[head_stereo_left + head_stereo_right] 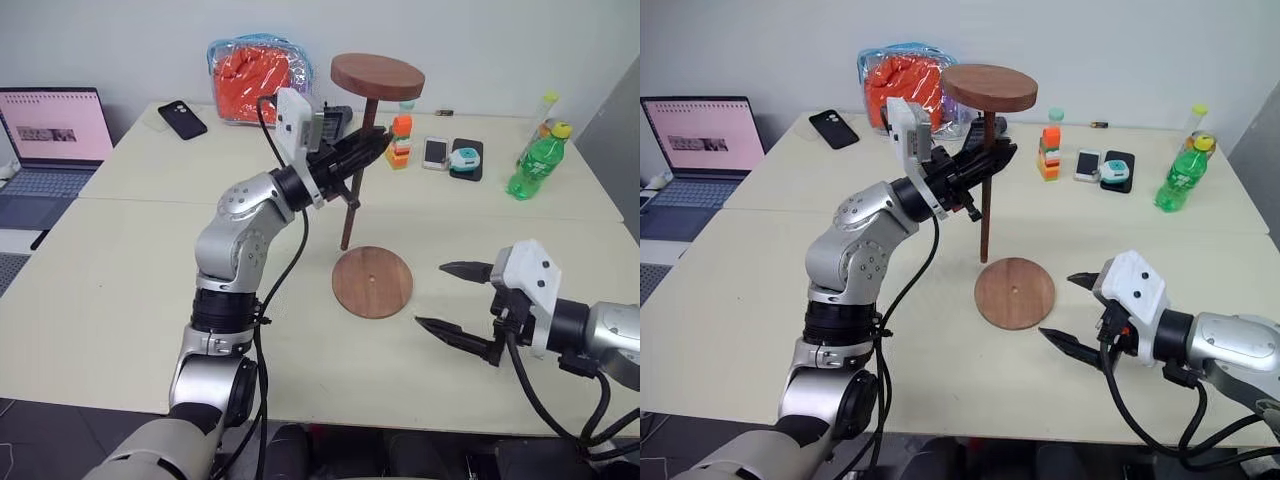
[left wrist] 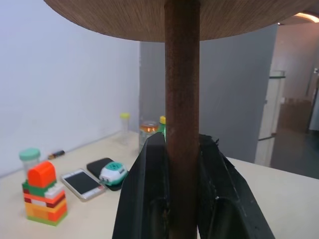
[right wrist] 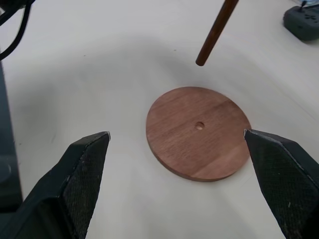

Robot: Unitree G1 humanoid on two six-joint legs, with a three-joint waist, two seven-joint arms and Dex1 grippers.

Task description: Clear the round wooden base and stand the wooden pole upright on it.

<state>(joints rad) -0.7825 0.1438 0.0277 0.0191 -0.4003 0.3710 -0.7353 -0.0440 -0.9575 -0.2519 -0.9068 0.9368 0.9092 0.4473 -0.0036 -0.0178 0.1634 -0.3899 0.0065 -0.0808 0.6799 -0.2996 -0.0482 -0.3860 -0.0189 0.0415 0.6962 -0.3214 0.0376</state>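
We find the right gripper (image 1: 455, 300) nearest, jaws spread, empty. Just beyond, the round wooden base (image 1: 372, 281) lies bare on the table (image 1: 130, 290): cleared. Left gripper (image 1: 362, 152) clamps the wooden pole (image 1: 354, 190), upright, disc end up, tip above base's far edge. Outstanding: seat tip in centre hole.

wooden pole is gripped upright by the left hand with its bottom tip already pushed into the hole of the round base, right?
Not quite. The left hand does grip the wooden pole upright, but its bottom tip hangs above the table, beside the round base, whose hole is empty. The right wrist view shows it.
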